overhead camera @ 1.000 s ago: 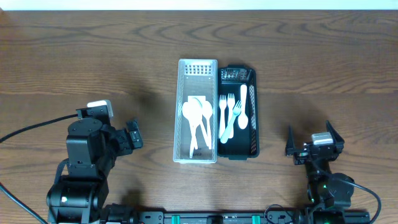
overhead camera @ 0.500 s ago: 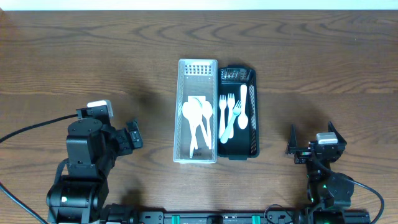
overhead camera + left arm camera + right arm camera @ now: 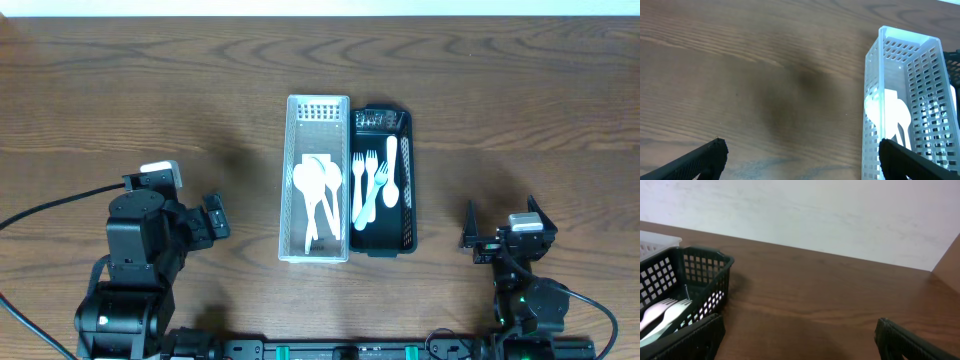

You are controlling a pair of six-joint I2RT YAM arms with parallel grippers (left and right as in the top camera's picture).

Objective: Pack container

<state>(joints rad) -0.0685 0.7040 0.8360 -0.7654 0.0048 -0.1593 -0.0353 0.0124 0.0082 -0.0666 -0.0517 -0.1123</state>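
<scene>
Desk centre: white slotted basket and black basket lie side by side, long walls touching, the black one toward the right edge. White basket holds white spoons. Black basket holds white forks and a lone spoon. Left claw, near front-left corner: fingers wide apart, empty. Right claw, near front-right corner: fingers wide apart, empty. Both well apart from the baskets.
</scene>
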